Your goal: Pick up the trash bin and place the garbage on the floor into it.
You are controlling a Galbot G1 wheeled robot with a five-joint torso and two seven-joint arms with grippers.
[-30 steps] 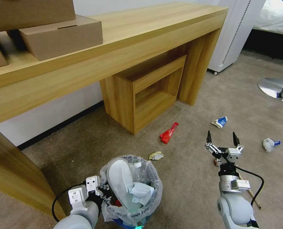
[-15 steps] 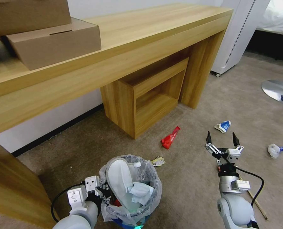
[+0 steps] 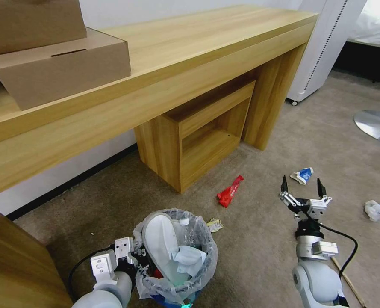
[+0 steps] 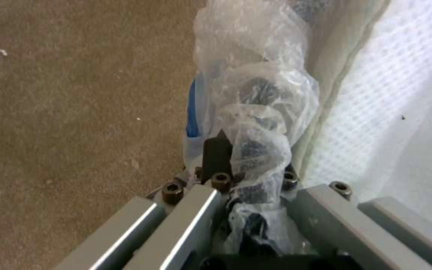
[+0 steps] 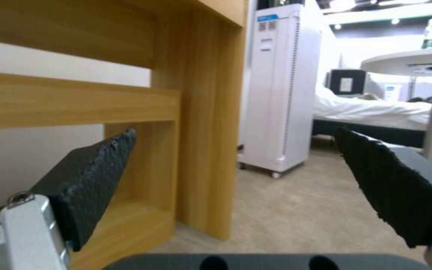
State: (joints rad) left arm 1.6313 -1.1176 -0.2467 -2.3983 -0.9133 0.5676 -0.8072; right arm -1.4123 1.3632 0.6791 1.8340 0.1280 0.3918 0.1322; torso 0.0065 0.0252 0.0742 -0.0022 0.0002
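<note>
The trash bin (image 3: 207, 265), lined with a crinkled clear bag, is low in the head view with a white slipper (image 3: 160, 237) and paper inside. My left gripper (image 3: 139, 262) is shut on its rim. In the left wrist view the left gripper (image 4: 251, 165) pinches the bunched bag (image 4: 256, 108) beside the slipper (image 4: 401, 112). My right gripper (image 3: 301, 185) hangs open and empty above the floor (image 3: 258, 244). Garbage lies around: a red wrapper (image 3: 230, 191), a blue-white carton (image 3: 301, 175), a crumpled whitish plastic wad with a blue bit, a yellowish scrap (image 3: 214, 224) and a wooden stick (image 3: 348, 280).
A long wooden desk (image 3: 190, 55) with cardboard boxes (image 3: 61, 68) spans the back, with a low wooden shelf unit (image 3: 198, 132) under it. A white wheeled appliance (image 3: 322, 47) stands at the right, and a metal disc base (image 3: 375, 124) beyond it. The right wrist view faces the desk leg (image 5: 211, 131).
The whole head view has shifted, so the camera moved: the desk and litter slid rightward in the picture. Both arms keep their pose, and the bin stays in the left gripper.
</note>
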